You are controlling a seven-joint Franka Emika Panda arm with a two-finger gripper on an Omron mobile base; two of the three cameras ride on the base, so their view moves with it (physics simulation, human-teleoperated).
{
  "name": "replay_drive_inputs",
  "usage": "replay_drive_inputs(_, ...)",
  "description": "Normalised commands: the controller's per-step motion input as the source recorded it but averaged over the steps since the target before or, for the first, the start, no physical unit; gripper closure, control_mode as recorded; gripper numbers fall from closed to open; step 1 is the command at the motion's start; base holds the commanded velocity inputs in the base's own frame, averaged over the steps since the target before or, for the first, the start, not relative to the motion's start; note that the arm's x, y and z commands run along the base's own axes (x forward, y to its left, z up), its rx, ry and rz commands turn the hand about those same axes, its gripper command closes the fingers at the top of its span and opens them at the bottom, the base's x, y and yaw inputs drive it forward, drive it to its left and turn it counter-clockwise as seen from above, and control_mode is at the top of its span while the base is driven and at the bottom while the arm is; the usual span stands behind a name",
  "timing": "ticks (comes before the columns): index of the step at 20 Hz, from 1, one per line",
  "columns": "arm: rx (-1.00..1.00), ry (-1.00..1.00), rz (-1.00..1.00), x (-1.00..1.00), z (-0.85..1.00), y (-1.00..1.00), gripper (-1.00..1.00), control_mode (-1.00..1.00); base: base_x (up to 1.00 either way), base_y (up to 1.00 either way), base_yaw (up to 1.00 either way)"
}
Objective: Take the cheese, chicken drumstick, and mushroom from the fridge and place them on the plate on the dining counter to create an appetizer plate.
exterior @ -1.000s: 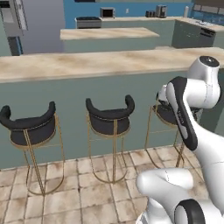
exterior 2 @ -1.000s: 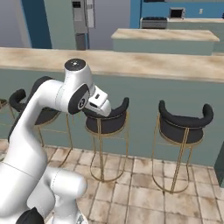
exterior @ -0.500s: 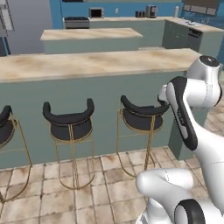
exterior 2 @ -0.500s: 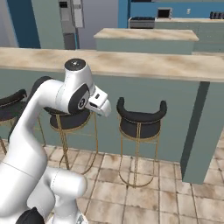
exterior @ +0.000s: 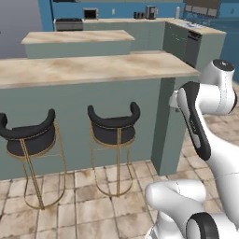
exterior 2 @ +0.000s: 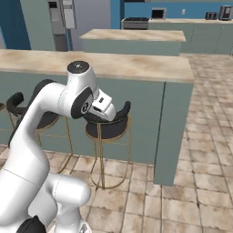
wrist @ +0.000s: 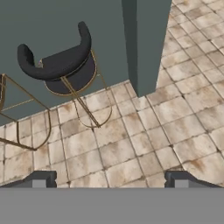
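The dining counter runs across both base views with its beige top bare; its right end post stands on the tiled floor. Its grey-green front is also in the hand view. The grey fridge stands far back on the left, beyond the counter. My gripper is open with nothing between its fingertips and looks down at the floor tiles in front of the counter. The hand hangs at stool height before the counter front. The cheese, chicken drumstick, mushroom and plate are out of view.
Black gold-legged stools stand against the counter front, another at the left. A shorter island counter lies behind. Open tiled floor runs past the counter's right end.
The whole scene has slid left in both base views, so the base has moved; the counter's right end and the floor beyond it have come into view. The arm's pose and open gripper look unchanged.
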Motion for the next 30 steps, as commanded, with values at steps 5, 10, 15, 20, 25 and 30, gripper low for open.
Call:
replay_drive_inputs(5,0.0,0.0,0.0,0.0,0.0,0.0,-1.0,1.0,0.08,-1.0,0.02)
replay_drive_inputs(10,0.0,0.0,0.0,0.0,0.0,0.0,-1.0,1.0,0.0,-1.0,0.0)
replay_drive_inputs(15,0.0,0.0,0.0,0.0,0.0,0.0,-1.0,1.0,0.24,-1.0,-0.01)
replay_drive_inputs(20,0.0,0.0,0.0,0.0,0.0,0.0,-1.0,1.0,0.75,-1.0,-0.11)
replay_drive_inputs(25,0.0,0.0,0.0,0.0,0.0,0.0,-1.0,1.0,1.0,-0.84,-0.12)
replay_drive_inputs(30,0.0,0.0,0.0,0.0,0.0,0.0,-1.0,1.0,1.0,-0.46,-0.02)
